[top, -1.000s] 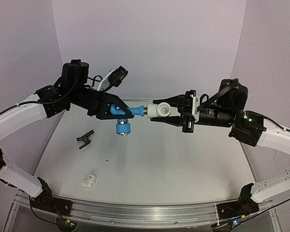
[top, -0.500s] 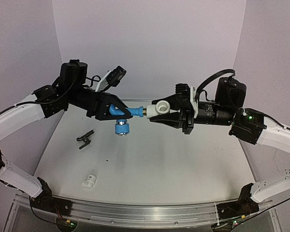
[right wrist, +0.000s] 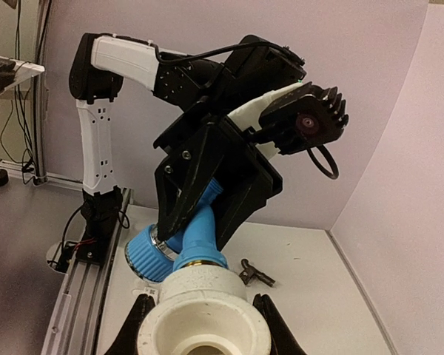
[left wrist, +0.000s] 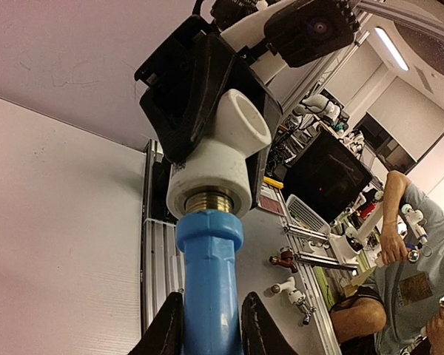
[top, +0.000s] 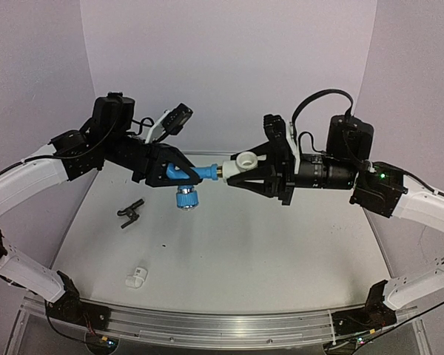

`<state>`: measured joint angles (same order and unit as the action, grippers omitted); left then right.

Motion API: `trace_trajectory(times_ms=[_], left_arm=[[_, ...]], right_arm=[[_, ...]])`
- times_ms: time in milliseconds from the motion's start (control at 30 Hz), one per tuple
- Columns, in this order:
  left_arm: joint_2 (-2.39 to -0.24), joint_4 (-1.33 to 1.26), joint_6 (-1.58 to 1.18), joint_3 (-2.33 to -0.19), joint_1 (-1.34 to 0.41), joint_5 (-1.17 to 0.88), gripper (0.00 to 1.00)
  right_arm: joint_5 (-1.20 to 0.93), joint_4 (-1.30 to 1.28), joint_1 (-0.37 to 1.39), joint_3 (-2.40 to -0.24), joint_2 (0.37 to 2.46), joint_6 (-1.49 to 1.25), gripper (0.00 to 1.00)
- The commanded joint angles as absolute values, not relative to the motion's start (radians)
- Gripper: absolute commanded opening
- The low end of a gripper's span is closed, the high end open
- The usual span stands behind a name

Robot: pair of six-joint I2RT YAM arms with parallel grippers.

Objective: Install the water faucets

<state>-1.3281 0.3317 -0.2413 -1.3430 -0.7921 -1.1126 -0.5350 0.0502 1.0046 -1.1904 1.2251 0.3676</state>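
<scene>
The blue water faucet (top: 186, 177) is held in mid-air over the table, its ribbed knob hanging down. My left gripper (top: 172, 174) is shut on its curved body; the stem (left wrist: 209, 288) runs up between the fingers in the left wrist view. The brass end of the stem sits in a white pipe fitting (top: 240, 165), which my right gripper (top: 253, 171) is shut on. In the right wrist view the fitting (right wrist: 200, 303) lies between the fingers with the faucet (right wrist: 200, 237) beyond it.
A small black tap-shaped part (top: 130, 213) lies on the white table at the left. A white pipe fitting (top: 135, 276) lies near the front left. A metal rail (top: 207, 325) runs along the table's near edge.
The right wrist has turned about its axis with the white fitting in it, and the fitting's side opening now points more upward. The left gripper and the faucet have hardly moved.
</scene>
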Motion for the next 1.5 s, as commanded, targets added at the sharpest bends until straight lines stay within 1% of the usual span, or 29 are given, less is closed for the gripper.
trace_trajectory(times_ms=[0, 367, 667, 867, 1167, 1333, 1400, 1467], left_arm=[[-1.294, 0.341, -0.195, -1.394, -0.796, -1.075, 0.0], [-1.284, 0.403, -0.114, -1.404, -0.797, -1.034, 0.0], [-1.254, 0.467, -0.005, -1.403, -0.799, -0.957, 0.0], [-1.23, 0.496, 0.081, -1.396, -0.802, -0.902, 0.0], [-1.196, 0.502, 0.159, -1.363, -0.807, -0.835, 0.0], [-1.188, 0.489, 0.146, -1.356, -0.808, -0.836, 0.0], [-1.182, 0.443, 0.085, -1.343, -0.808, -0.858, 0.0], [-1.181, 0.409, 0.028, -1.337, -0.808, -0.893, 0.0]], right_arm=[[-0.546, 0.1, 1.012, -1.241, 1.231, 0.233, 0.0], [-0.557, 0.087, 1.008, -1.241, 1.244, 0.056, 0.0], [-0.581, 0.098, 0.984, -1.271, 1.273, -0.207, 0.0], [-0.668, 0.095, 0.981, -1.289, 1.296, -0.281, 0.0], [-0.691, 0.1, 0.95, -1.284, 1.293, -0.358, 0.0], [-0.676, 0.098, 0.942, -1.306, 1.281, -0.287, 0.0], [-0.669, 0.087, 0.931, -1.323, 1.268, -0.172, 0.0], [-0.653, 0.052, 0.93, -1.324, 1.238, 0.039, 0.0]])
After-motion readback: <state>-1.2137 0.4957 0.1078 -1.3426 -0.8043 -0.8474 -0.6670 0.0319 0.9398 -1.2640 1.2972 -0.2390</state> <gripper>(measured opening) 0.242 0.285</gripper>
